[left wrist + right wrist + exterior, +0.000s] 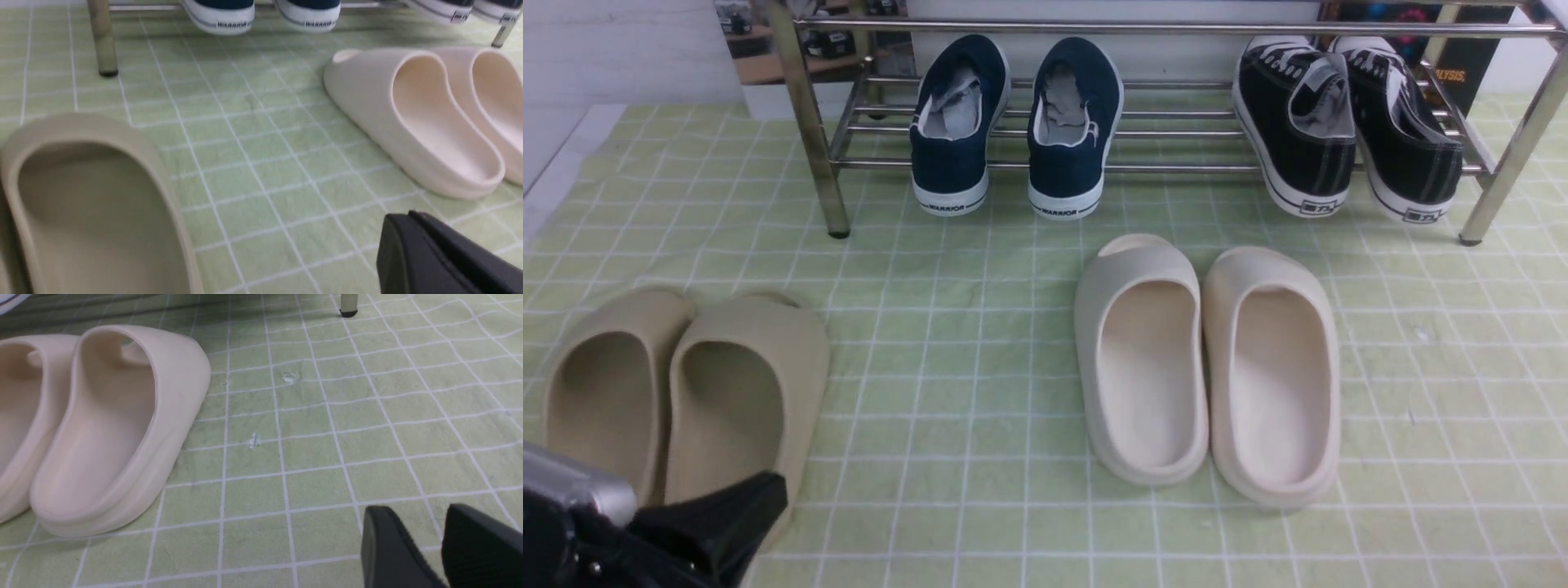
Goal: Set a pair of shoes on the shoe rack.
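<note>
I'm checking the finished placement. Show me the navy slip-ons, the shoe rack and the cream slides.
navy slip-ons [1066, 155], front view, right shoe's heel.
shoe rack [1176, 167], front view, front lower bar.
cream slides [1143, 367], front view, left slide's footbed.

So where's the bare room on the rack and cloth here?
On the shoe rack, bars are free between the navy slip-ons and black sneakers. The cloth is open between the beige slides and cream slides. The rack's right end is crowded.
</note>
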Motion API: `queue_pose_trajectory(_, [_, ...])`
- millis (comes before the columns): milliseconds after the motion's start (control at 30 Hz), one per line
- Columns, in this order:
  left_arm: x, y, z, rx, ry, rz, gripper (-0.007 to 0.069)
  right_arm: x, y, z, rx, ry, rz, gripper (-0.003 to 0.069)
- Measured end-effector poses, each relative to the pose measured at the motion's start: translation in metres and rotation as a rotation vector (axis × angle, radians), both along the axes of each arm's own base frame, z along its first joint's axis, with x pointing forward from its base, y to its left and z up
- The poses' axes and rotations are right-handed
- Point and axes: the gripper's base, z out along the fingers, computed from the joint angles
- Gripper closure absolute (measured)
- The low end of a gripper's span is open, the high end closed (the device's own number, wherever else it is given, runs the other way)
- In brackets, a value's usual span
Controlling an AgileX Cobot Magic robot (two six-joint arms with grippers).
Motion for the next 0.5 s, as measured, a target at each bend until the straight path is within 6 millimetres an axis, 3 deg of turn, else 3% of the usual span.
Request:
queue_pose_trajectory(167, [-0.005,0.003,-0.014,-0.020,0.050,0.015,0.0638,0.000,0.000,0.000,0.000,0.000,0.000,0.0420])
queue_pose_trajectory(333, [-0.013,0.015,-0.013,-0.112,-0.114,0.104,0.0638,0.000,0.000,0.000,0.000,0.000,0.000,0.0420])
queue_pose_trajectory(500, [-0.021,0.030,-0.005,-0.083,-0.242,0.226,0.0638,0.000,0.000,0.000,0.000,0.000,0.000,0.0420])
